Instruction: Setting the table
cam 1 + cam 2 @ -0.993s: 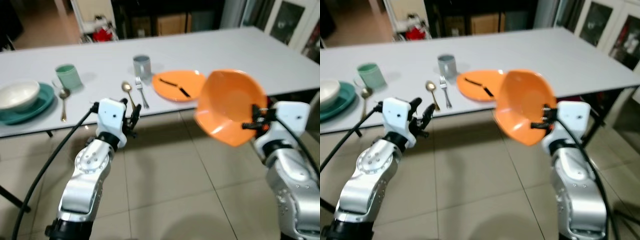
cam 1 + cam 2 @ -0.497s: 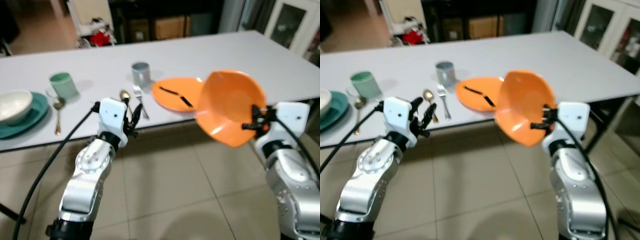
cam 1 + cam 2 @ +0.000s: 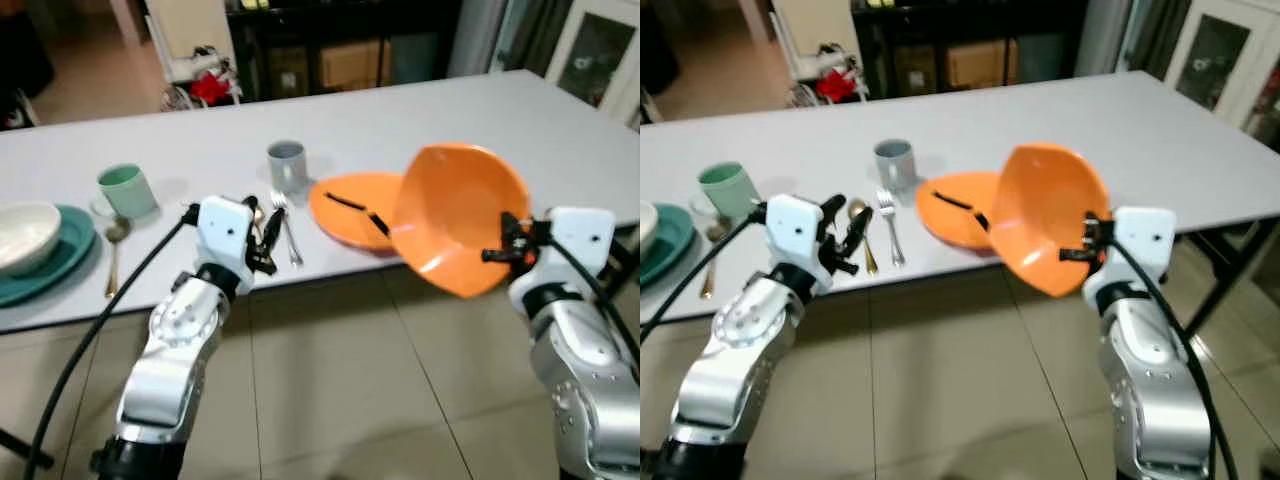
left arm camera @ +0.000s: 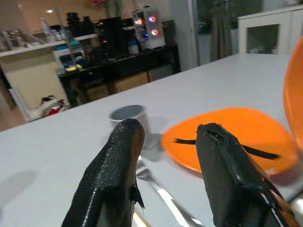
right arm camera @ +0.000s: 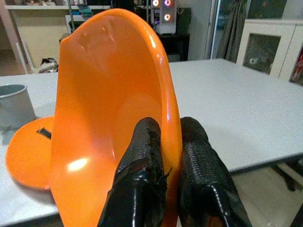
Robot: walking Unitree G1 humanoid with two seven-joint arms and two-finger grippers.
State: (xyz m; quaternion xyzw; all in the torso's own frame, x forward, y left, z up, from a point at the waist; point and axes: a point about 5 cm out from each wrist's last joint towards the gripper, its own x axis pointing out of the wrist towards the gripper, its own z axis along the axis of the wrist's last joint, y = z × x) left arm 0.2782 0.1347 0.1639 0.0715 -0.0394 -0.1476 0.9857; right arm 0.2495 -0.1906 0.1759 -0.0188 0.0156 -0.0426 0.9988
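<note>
Orange and glossy, the bowl hangs on its side in the air just off the near edge of the table, its hollow facing the robot's left. It is a deep, smooth plastic bowl with a slightly angular rim and a soft highlight inside. The right gripper pinches its rim, one black finger inside the wall and one outside, pressed tight on the thin edge.

Behind the bowl, on the grey table, lies a flat orange plate with two dark sticks resting across it. Beside the plate on the robot's left stands a grey cup, with a fork and a gold spoon lying in front of it near the table's edge. Farther to the left stand a green mug, another spoon, and a white bowl sitting on a teal plate.

The left gripper is held in the air at the near table edge, close by the fork and spoon, its two fingers spread apart and holding nothing.

The floor under the arms is pale tile.
</note>
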